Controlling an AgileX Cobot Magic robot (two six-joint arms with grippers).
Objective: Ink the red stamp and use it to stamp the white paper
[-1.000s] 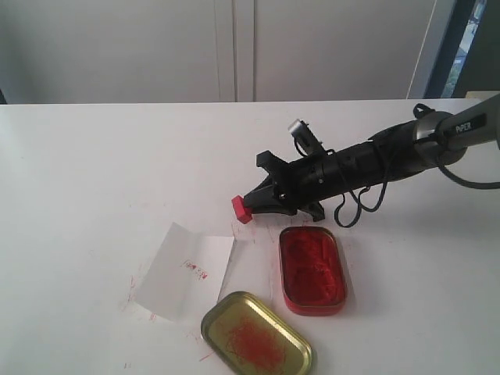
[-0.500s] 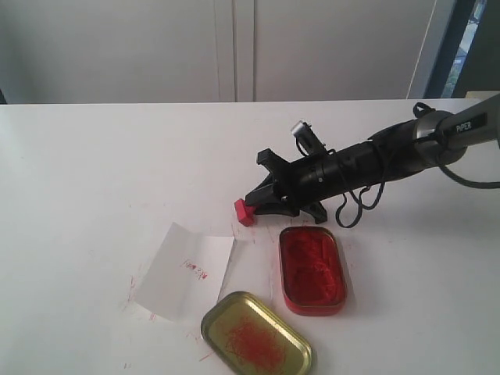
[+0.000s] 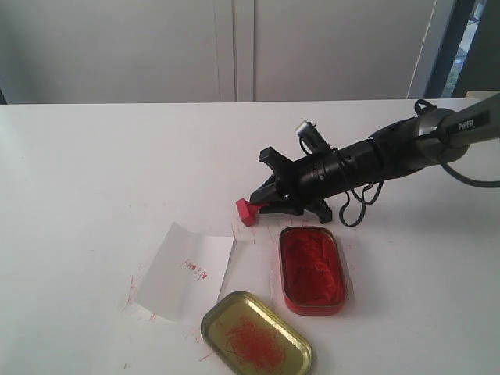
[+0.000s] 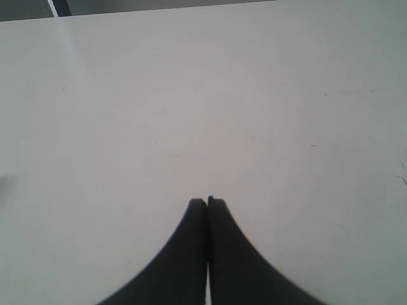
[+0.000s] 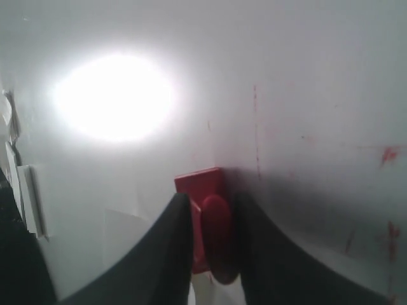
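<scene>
My right gripper is part open around the short handle of the red stamp, whose block base sits low at the tabletop, just behind the ink tin. In the right wrist view the fingers flank the stamp of that gripper. The white paper lies flat to the front left of the stamp, with a faint red print on it. The open red ink tin sits right of the paper. My left gripper is shut on nothing above bare table and does not appear in the exterior view.
The gold oval lid, smeared red, lies at the front edge between paper and tin. Red smudges mark the table around the paper. The right arm stretches in from the right, with cables hanging under it.
The right gripper has drawn slightly to the right and opened a little around the red stamp's handle. Paper, tin and lid have not moved.
</scene>
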